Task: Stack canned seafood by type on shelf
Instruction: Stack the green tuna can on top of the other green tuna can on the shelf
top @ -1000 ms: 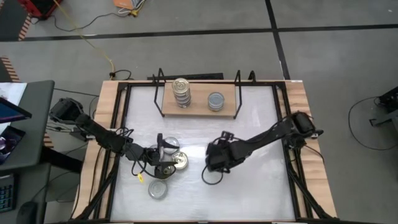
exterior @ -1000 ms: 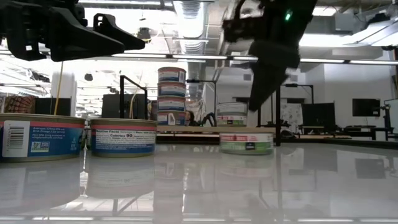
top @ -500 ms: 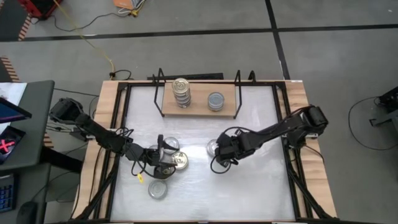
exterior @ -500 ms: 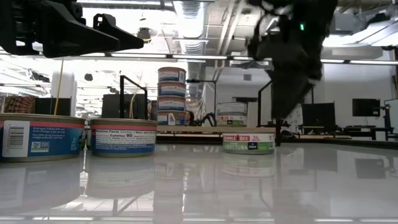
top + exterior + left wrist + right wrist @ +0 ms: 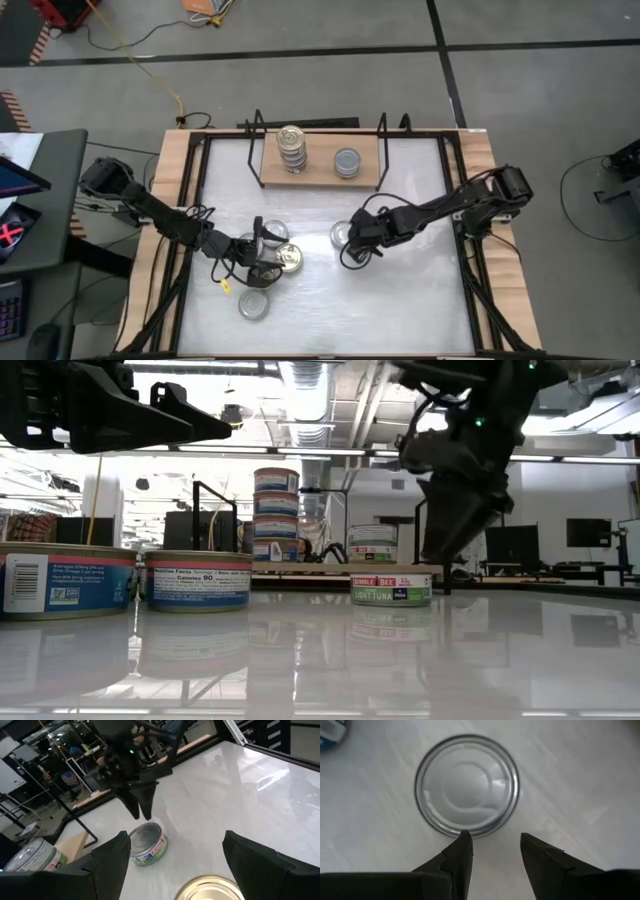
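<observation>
A silver-topped tin [image 5: 342,234] stands alone on the white table; the low view shows its green label [image 5: 392,589]. My right gripper [image 5: 352,247] points down just beside it, open, with the fingertips [image 5: 463,845] over the tin's rim [image 5: 467,785]. My left gripper [image 5: 262,248] hovers open over a cluster of tins [image 5: 288,260], with a gold lid [image 5: 210,890] below its fingers. On the wooden shelf [image 5: 318,168] rest a stack of tins [image 5: 291,148] and a shorter grey-topped stack of two.
Black wire frames [image 5: 257,140] stand at both ends of the shelf. One more tin [image 5: 253,303] lies near the table's near edge. Two blue-labelled tins [image 5: 198,580] stand under the left arm. Bare white tabletop [image 5: 410,300] lies to the near right.
My right gripper has drawn back from over the silver-topped tin toward the table's far right, so the tin now shows in the high view. In the low view the fingers have come down beside it. The tin's label has turned about. The left arm has kept still.
</observation>
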`<act>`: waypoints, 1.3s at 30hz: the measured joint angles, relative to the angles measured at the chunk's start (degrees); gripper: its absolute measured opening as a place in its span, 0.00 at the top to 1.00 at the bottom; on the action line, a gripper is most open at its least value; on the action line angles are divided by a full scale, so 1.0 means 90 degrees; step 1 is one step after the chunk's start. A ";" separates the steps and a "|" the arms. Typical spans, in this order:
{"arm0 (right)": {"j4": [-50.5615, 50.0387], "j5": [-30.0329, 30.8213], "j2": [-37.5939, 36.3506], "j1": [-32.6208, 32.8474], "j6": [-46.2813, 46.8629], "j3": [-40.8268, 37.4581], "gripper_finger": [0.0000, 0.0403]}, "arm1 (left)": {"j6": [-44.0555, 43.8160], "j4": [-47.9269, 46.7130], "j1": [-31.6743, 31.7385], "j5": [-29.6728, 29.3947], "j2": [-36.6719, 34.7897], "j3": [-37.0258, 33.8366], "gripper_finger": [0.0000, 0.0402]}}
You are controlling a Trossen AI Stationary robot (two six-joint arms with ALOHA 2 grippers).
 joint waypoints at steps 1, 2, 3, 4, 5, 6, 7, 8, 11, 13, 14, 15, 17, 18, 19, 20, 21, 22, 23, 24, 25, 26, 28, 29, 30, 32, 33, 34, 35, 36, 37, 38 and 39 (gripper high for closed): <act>-0.0002 0.0010 -0.0049 -0.0024 0.0000 0.0002 0.53 | 0.0002 -0.0003 0.0000 0.0000 0.0000 0.0000 0.25; 0.0000 0.0025 -0.0078 -0.0046 0.0000 0.0002 0.53 | 0.0002 -0.0003 0.0000 0.0000 0.0000 0.0000 0.25; 0.0000 0.0032 -0.0084 -0.0075 0.0000 0.0002 0.53 | 0.0002 -0.0003 0.0000 0.0000 0.0000 0.0000 0.25; -0.0005 0.0035 -0.0085 -0.0103 -0.0002 0.0002 0.53 | 0.0001 -0.0003 0.0000 0.0000 0.0000 0.0000 0.25; -0.0002 0.0051 -0.0073 -0.0127 -0.0012 -0.0002 0.53 | 0.0002 -0.0003 0.0000 0.0000 0.0000 0.0000 0.25; 0.0031 0.0091 -0.0017 -0.0154 -0.0013 -0.0011 0.53 | 0.0000 -0.0003 0.0000 0.0000 0.0000 0.0000 0.25; 0.0064 0.0141 0.0037 -0.0180 -0.0017 -0.0029 0.53 | -0.0003 -0.0003 0.0000 0.0000 0.0000 0.0000 0.25; 0.0070 0.0149 0.0106 -0.0210 -0.0019 -0.0078 0.53 | -0.0005 -0.0003 0.0000 0.0002 0.0000 0.0000 0.25; -0.0027 0.0182 0.0287 -0.0249 0.0028 -0.0193 0.53 | -0.0029 -0.0008 0.0000 0.0002 0.0000 0.0000 0.25; -0.0232 0.0172 0.0288 -0.0245 0.0151 -0.0237 0.53 | -0.0032 -0.0010 0.0000 0.0005 0.0000 0.0000 0.25; -0.0355 0.0168 0.0287 -0.0237 0.0217 -0.0267 0.53 | -0.0032 -0.0010 0.0000 0.0005 0.0000 0.0000 0.25; -0.0570 0.0164 0.0271 -0.0231 0.0258 -0.0285 0.54 | -0.0031 -0.0010 0.0000 0.0005 0.0000 0.0000 0.25; -0.0939 0.0138 0.0275 -0.0204 0.0336 -0.0341 0.55 | -0.0007 -0.0010 0.0000 0.0005 0.0000 0.0000 0.25; -0.1132 0.0139 0.0275 -0.0177 0.0371 -0.0359 0.56 | -0.0005 -0.0009 0.0000 0.0003 0.0000 0.0000 0.25; -0.1128 0.0145 0.0249 -0.0178 0.0393 -0.0344 0.57 | -0.0009 -0.0008 0.0000 0.0002 0.0000 0.0000 0.25; -0.1117 0.0148 0.0228 -0.0183 0.0410 -0.0311 0.57 | -0.0012 -0.0008 0.0000 0.0002 0.0000 0.0000 0.25; -0.1122 0.0149 0.0224 -0.0185 0.0425 -0.0301 0.58 | -0.0012 -0.0008 0.0000 0.0004 0.0000 0.0000 0.25; -0.1180 0.0152 0.0228 -0.0184 0.0425 -0.0308 0.59 | -0.0016 -0.0006 0.0000 0.0005 0.0000 0.0000 0.25; -0.1243 0.0155 0.0235 -0.0185 0.0424 -0.0324 0.59 | -0.0017 -0.0006 0.0000 0.0002 0.0000 0.0000 0.25; -0.1285 0.0160 0.0221 -0.0186 0.0425 -0.0328 0.59 | -0.0017 -0.0010 0.0000 0.0002 0.0000 0.0000 0.25; -0.1325 0.0173 0.0154 -0.0188 0.0420 -0.0327 0.59 | -0.0026 -0.0008 0.0000 0.0005 0.0000 0.0000 0.25; -0.1392 0.0176 0.0071 -0.0189 0.0423 -0.0316 0.60 | -0.0031 -0.0008 0.0000 0.0004 0.0000 0.0000 0.25; -0.1668 0.0190 -0.0137 -0.0166 0.0405 -0.0224 0.60 | -0.0033 -0.0009 0.0000 0.0005 0.0001 0.0000 0.25; -0.1827 0.0189 -0.0233 -0.0138 0.0377 -0.0168 0.60 | -0.0034 -0.0010 0.0000 0.0005 0.0000 0.0000 0.25; -0.1951 0.0189 -0.0332 -0.0095 0.0330 -0.0092 0.60 | -0.0029 -0.0001 0.0000 0.0004 0.0002 0.0000 0.25; -0.2062 0.0189 -0.0551 -0.0008 0.0145 0.0097 0.60 | -0.0004 -0.0003 0.0000 0.0005 0.0002 0.0000 0.25; -0.2070 0.0193 -0.0660 0.0052 -0.0027 0.0199 0.60 | -0.0002 0.0000 0.0000 0.0005 0.0002 0.0000 0.25; -0.2069 0.0194 -0.0753 0.0102 -0.0259 0.0288 0.60 | 0.0000 0.0002 0.0000 0.0005 0.0000 0.0000 0.25; -0.2063 0.0195 -0.0832 0.0140 -0.0502 0.0368 0.60 | 0.0010 0.0012 0.0000 0.0005 0.0002 -0.0002 0.25; -0.2049 0.0231 -0.0896 0.0171 -0.0742 0.0447 0.60 | 0.0038 0.0047 0.0000 0.0005 0.0001 -0.0002 0.25; -0.1996 0.0329 -0.0945 0.0174 -0.0964 0.0522 0.60 | 0.0048 0.0096 0.0000 0.0007 0.0001 -0.0002 0.25; -0.1933 0.0431 -0.0983 0.0171 -0.1156 0.0592 0.60 | 0.0050 0.0160 0.0000 0.0010 0.0002 -0.0002 0.25; -0.1862 0.0526 -0.0998 0.0158 -0.1403 0.0664 0.59 | 0.0051 0.0210 0.0000 0.0016 0.0002 -0.0002 0.25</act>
